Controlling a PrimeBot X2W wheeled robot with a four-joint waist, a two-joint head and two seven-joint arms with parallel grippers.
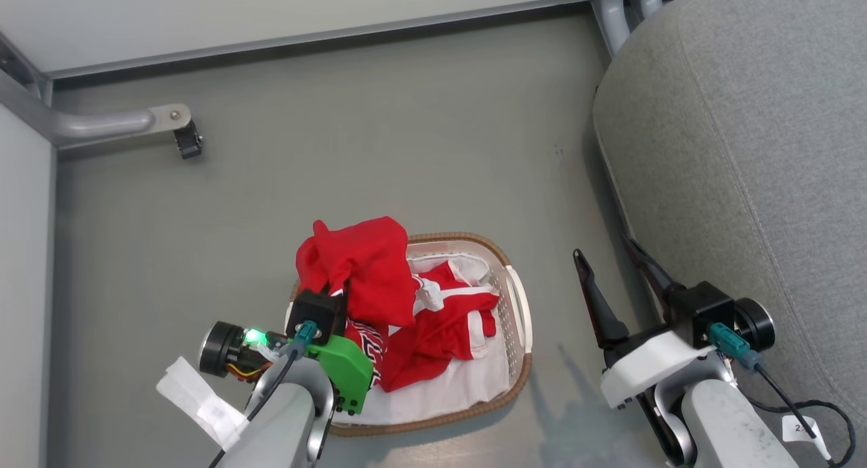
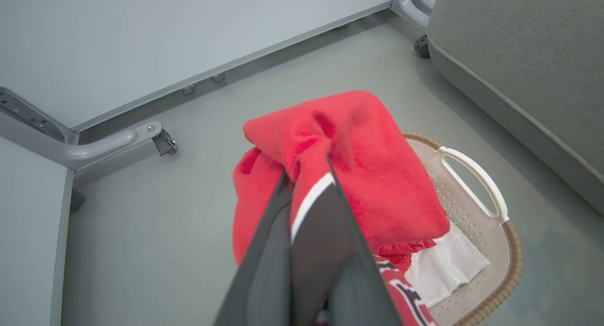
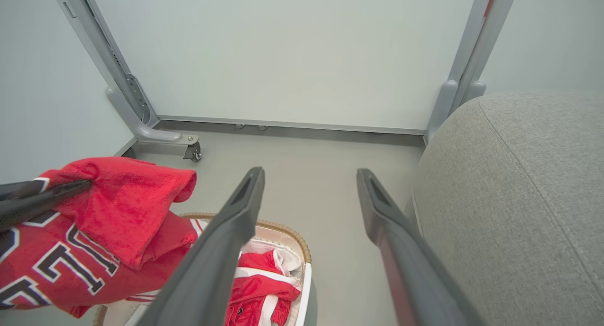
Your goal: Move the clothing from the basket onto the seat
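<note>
**Item 1: jersey** (image 2: 377, 175), red with black-and-white numerals. The left gripper (image 2: 306, 168) is clenched on a bunched fold. Cloth is heaped over and ahead of its fingertips, and the numeral panel hangs beneath the wrist. Whether the hem has cleared the basket (image 1: 521, 376) directly below cannot be told.

**Item 2: striped garment** (image 1: 454, 319), red and white. It lies crumpled inside the basket, below and to the right of the left gripper, on a white liner sheet (image 1: 467, 390).

**Right gripper** (image 3: 309, 175): jaws spread wide, nothing between them. The seat (image 1: 745, 150) is close on its right, the basket down to its left.

**Handling, as judged:** both pieces look light, limp and not fragile. They will likely sag, swing and may drag a neighbour along. The best hold on item 2 is probably a raised fold near its middle, pinched deep and clear of the liner beneath.
</note>
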